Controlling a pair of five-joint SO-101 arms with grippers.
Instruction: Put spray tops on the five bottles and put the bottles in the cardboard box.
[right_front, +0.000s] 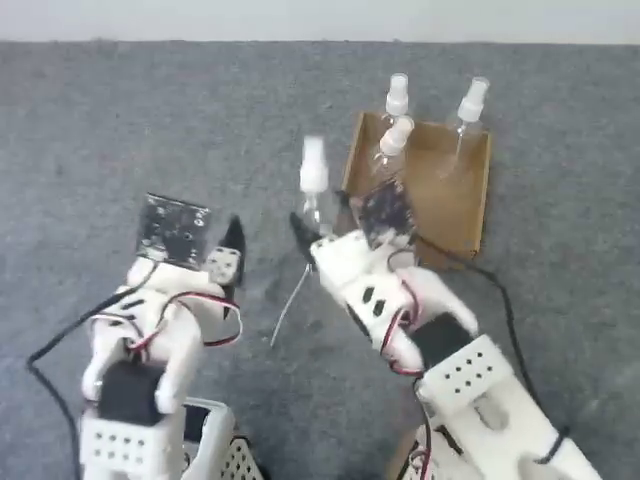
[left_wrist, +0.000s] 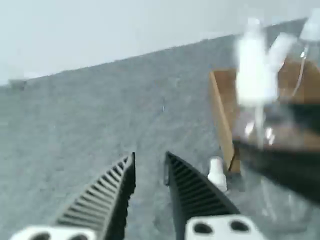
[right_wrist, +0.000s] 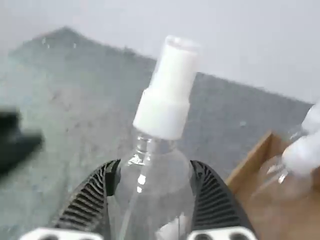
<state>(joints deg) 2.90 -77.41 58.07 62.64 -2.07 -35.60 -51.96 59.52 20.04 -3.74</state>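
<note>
High view, nearest: your left pincer (right_front: 232, 250) hangs over the grey table (right_front: 100, 120), its jaws a little apart with nothing between them.
Between the arms: the held bottle's thin tube (right_front: 288, 303) hangs above the table. The left wrist view shows a small loose white top (left_wrist: 216, 173) just beside the box's near corner. I judge this to be one spare sprayer, though you cannot confirm that.
Right arm: your right pincer (right_wrist: 155, 170) is clamped around the body of the held bottle (right_wrist: 150, 200). Its white spray top (right_wrist: 165, 90) is seated on the neck.
Held bottle's place: just beside the left wall of the cardboard box (right_front: 455, 215), not yet inside it.
In the box: the near bottle (right_front: 397, 137), far-left bottle (right_front: 397, 97) and far-right bottle (right_front: 470, 102) each wear a top. All three appear to stand inside.
Done, as I judge it: four tops are fitted and three bottles are boxed.
Left to do: the held bottle must go into the box, and a fifth bottle must be capped and boxed. You cannot tell where that fifth bottle is.
Count of bottles: four.
Count of fitted tops: four.
Count of loose tops: one.
Count of boxes: one.
Count of pincers: two.
</note>
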